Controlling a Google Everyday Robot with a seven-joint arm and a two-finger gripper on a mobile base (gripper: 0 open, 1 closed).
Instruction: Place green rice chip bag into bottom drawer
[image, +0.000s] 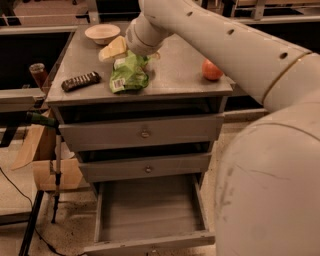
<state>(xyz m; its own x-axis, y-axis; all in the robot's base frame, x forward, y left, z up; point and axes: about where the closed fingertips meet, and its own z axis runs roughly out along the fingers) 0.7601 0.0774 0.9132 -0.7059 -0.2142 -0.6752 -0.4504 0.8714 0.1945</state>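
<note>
The gripper (121, 53) sits at the far end of the green rice chip bag (129, 76), which lies on the cabinet top (175, 75) just beneath it. The gripper is open, not closed on the bag. The bag looks light, soft, crinkly and likely slippery, so it is best pinched by its crimped end. The arm (225, 45) reaches in, wrist tipped down. The bottom drawer (150, 212) gapes open well below.

No text is legible; the chip bag (129, 75) bears a white label (118, 84), unreadable. The gripper (115, 50) sits at its 12 o'clock.
</note>
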